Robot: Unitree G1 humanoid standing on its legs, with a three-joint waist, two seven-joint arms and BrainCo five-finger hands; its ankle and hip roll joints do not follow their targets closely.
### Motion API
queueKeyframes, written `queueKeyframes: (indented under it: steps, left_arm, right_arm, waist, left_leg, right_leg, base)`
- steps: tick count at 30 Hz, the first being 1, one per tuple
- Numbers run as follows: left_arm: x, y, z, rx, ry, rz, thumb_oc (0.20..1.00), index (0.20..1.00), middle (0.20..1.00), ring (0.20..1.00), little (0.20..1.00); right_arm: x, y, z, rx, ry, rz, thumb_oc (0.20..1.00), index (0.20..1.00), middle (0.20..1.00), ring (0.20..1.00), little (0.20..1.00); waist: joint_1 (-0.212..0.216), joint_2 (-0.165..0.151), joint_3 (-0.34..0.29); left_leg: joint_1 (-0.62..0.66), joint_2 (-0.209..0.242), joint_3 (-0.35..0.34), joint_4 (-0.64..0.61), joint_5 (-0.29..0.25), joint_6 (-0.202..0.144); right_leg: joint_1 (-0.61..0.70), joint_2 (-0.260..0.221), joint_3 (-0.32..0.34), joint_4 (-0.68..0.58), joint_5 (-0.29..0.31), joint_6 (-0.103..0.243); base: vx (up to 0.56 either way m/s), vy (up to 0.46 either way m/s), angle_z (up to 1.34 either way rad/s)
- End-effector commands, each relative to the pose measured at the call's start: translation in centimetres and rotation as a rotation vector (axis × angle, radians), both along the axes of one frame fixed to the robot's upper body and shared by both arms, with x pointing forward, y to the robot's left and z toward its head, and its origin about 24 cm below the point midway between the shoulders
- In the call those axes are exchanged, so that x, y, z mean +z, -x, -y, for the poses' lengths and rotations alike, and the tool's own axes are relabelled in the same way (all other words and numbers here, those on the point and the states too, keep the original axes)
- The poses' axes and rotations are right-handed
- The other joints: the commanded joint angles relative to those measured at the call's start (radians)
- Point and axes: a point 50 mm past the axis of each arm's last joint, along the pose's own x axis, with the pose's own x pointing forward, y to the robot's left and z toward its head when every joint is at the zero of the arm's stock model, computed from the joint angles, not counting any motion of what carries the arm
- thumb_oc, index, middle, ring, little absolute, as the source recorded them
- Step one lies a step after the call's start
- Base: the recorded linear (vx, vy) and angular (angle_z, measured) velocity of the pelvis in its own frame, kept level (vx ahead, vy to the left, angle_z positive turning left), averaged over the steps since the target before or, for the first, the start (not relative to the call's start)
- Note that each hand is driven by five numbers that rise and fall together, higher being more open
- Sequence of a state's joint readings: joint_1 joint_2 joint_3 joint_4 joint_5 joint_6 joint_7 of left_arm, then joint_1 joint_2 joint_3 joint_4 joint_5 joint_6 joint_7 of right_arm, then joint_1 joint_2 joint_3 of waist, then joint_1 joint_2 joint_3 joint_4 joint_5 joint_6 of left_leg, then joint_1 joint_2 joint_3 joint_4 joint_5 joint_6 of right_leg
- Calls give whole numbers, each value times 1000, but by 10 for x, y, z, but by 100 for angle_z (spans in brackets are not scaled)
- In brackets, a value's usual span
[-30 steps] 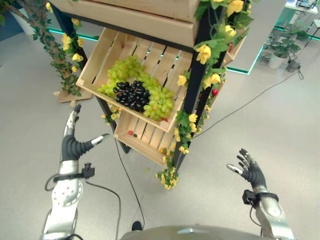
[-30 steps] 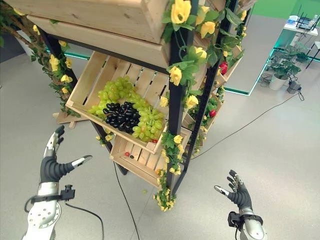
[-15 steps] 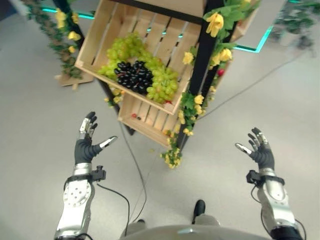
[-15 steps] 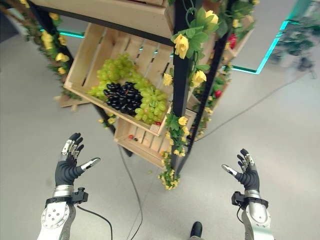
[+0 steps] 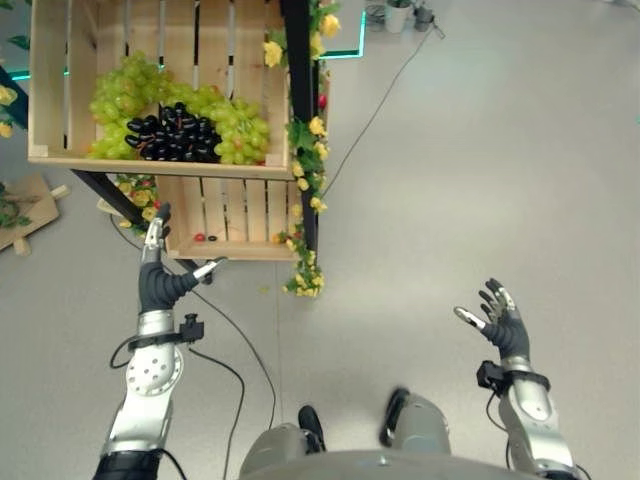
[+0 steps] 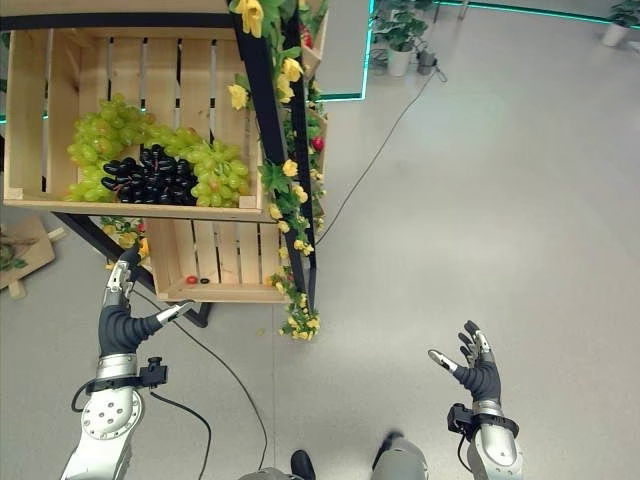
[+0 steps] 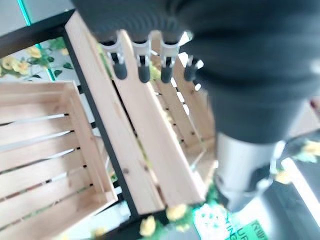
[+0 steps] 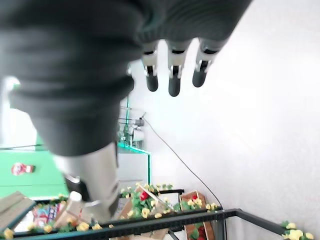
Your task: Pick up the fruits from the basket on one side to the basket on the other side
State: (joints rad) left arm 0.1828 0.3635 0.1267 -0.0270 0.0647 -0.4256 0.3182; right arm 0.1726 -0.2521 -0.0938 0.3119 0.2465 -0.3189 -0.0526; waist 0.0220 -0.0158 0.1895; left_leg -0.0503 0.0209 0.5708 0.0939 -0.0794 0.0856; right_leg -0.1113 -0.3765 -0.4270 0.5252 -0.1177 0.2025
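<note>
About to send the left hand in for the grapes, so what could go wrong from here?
1. The left hand is open, low by the lower crate; rising, it may catch the upper crate.
2. Dark grapes lie among green grapes; one pull may drag several.
3. The flower garland could snag.

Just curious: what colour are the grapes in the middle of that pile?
Black grapes, ringed by green ones; right eye view.

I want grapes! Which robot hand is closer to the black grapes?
The left hand. It is raised just below the crate with the black grapes, in front of the lower crate. The right hand is open far off to the right over bare floor.
</note>
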Motion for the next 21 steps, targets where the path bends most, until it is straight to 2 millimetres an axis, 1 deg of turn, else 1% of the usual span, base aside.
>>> queueKeyframes:
  steps: [1,3,4,5,6,7,8,10,11,12,13,15,16,17,18,19,20,21]
  left_arm:
    - [29,6,0,-18,-53,152,1000,1000,1000,1000,1000]
    - [33,6,-3,-11,-70,162,1000,1000,1000,1000,1000]
    - [33,7,-4,-4,-67,167,1000,1000,1000,1000,1000]
    - [34,7,-5,3,-63,170,1000,1000,1000,1000,1000]
    - [34,7,-6,10,-62,174,1000,1000,1000,1000,1000]
    - [34,7,-7,10,-62,174,1000,1000,1000,1000,1000]
    - [33,8,-7,18,-48,175,1000,1000,1000,1000,1000]
    - [29,8,-5,22,-16,169,1000,1000,1000,1000,1000]
    - [27,8,-4,18,2,167,1000,1000,1000,1000,1000]
    - [25,7,-3,12,18,162,1000,1000,1000,1000,1000]
    - [24,5,0,1,31,156,1000,1000,1000,1000,1000]
    - [23,1,5,-25,51,155,1000,1000,1000,1000,1000]
    - [22,-5,12,-59,50,148,1000,1000,1000,1000,1000]
    - [24,-8,15,-77,49,155,1000,1000,1000,1000,1000]
    - [24,-9,15,-78,49,156,1000,1000,1000,1000,1000]
    - [26,-13,18,-97,51,163,1000,1000,1000,1000,1000]
    - [30,-17,20,-112,40,175,1000,1000,1000,1000,1000]
    - [31,-19,23,-125,37,181,1000,1000,1000,1000,1000]
  right_arm:
    - [26,-12,4,49,68,118,1000,1000,1000,1000,1000]
    - [32,-18,1,75,71,140,1000,1000,1000,1000,1000]
    - [35,-21,-2,94,78,151,1000,1000,1000,1000,1000]
    - [38,-24,-5,115,85,163,1000,1000,1000,1000,1000]
    - [40,-24,-6,127,88,170,1000,1000,1000,1000,1000]
    - [40,-24,-6,128,87,169,1000,1000,1000,1000,1000]
    - [44,-25,-7,155,100,179,1000,1000,1000,1000,1000]
    - [50,-28,-6,161,115,198,1000,1000,1000,1000,1000]
    - [52,-29,-5,150,113,209,1000,1000,1000,1000,1000]
    - [53,-31,-4,144,113,217,1000,1000,1000,1000,1000]
    - [55,-33,-2,134,125,222,1000,1000,1000,1000,1000]
    - [62,-35,3,116,130,253,1000,1000,1000,1000,1000]
    - [68,-37,5,107,131,282,1000,1000,1000,1000,1000]
    - [72,-39,6,95,131,300,1000,1000,1000,1000,1000]
    - [72,-39,7,94,131,301,1000,1000,1000,1000,1000]
    - [75,-41,6,92,126,319,1000,1000,1000,1000,1000]
    - [79,-43,5,100,126,340,1000,1000,1000,1000,1000]
    - [82,-45,4,105,123,353,1000,1000,1000,1000,1000]
  waist:
    - [17,-5,-78]
    - [30,-14,-84]
    - [31,-20,-86]
    - [31,-25,-82]
    - [24,-31,-78]
    - [28,-30,-78]
    - [15,-33,-72]
    - [-4,-32,-63]
    - [-21,-28,-57]
    - [-29,-23,-53]
    - [-43,-17,-52]
    - [-86,-12,-53]
    - [-117,-13,-57]
    - [-114,-16,-48]
    - [-111,-15,-46]
    - [-112,-22,-40]
    - [-114,-33,-39]
    - [-105,-44,-36]
  left_leg:
    - [-34,-55,-288,16,-27,-59]
    - [-54,-28,-234,30,-22,-71]
    - [-59,-9,-228,37,-33,-85]
    - [-74,15,-203,50,-26,-96]
    - [-83,40,-190,57,-12,-112]
    - [-84,47,-187,60,-11,-116]
    - [-86,88,-155,62,14,-134]
    - [-80,138,-120,47,61,-160]
    - [-70,168,-98,29,97,-179]
    - [-54,189,-84,4,127,-193]
    - [-33,204,-72,-30,157,-207]
    - [-7,234,-67,-72,199,-225]
    - [14,253,-87,-79,209,-232]
    - [9,264,-103,-55,223,-227]
    - [9,267,-102,-51,221,-229]
    - [6,258,-157,-13,208,-227]
    - [8,235,-229,29,184,-219]
    - [0,199,-339,86,154,-204]
  right_leg:
    - [140,-4,-27,-295,173,17]
    - [168,-21,-76,-334,185,27]
    - [181,-23,-75,-359,174,42]
    - [185,-14,-76,-391,169,44]
    - [179,15,-56,-420,136,36]
    - [177,20,-52,-421,135,31]
    - [177,47,-60,-447,95,24]
    - [173,91,-45,-463,64,8]
    - [163,116,-35,-470,57,0]
    - [155,140,-12,-488,58,-10]
    - [153,164,8,-505,58,-14]
    - [144,211,53,-538,55,-23]
    - [139,249,110,-563,52,-41]
    - [134,275,134,-574,62,-66]
    - [135,277,136,-576,63,-67]
    - [138,292,163,-582,61,-78]
    - [139,305,198,-590,64,-90]
    - [141,321,243,-593,68,-102]
  base:
    - [-189,-187,-83]
    - [-185,-253,-129]
    - [-191,-328,-194]
    - [-189,-386,-171]
    - [-156,-280,-150]
    - [-168,-371,-120]
    - [-143,-377,-97]
    - [-184,-477,-109]
    - [-168,-413,-126]
    - [-137,-390,-106]
    - [-104,-362,-141]
    - [-62,-418,-97]
    - [-63,-484,-61]
    - [-40,-363,-89]
    - [-46,-270,-121]
    - [36,-265,-166]
    - [89,-391,-149]
    - [117,-361,-157]
